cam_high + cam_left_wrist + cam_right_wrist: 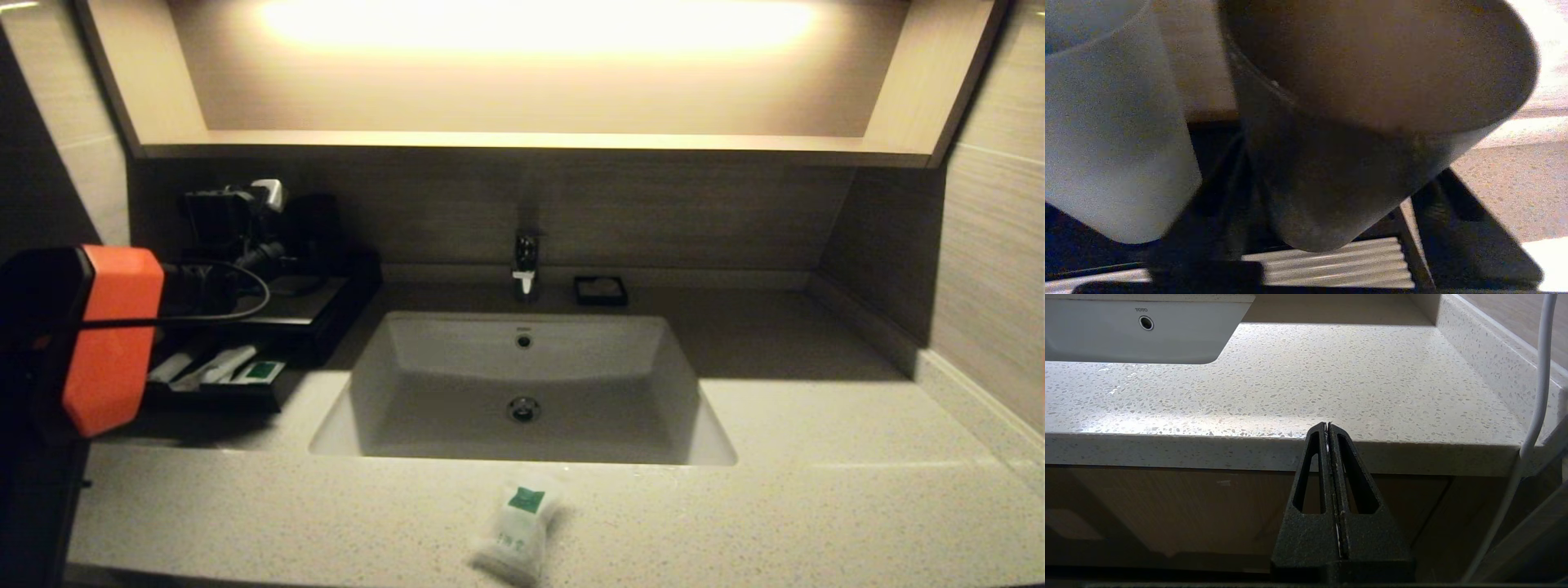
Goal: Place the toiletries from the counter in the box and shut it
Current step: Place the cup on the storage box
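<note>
pouch (516, 527) on counter (816, 490), well apart from right claw (1328, 425), pressed together.

A hotel-style bathroom vanity: a white sunken basin (522, 384) marked TOTO sat in a speckled stone counter (816, 490) under a lit wooden shelf (522, 140), with a chrome tap (525, 263), a small soap dish (601, 290) and a green-labelled packet (514, 527) of toiletries.
</note>
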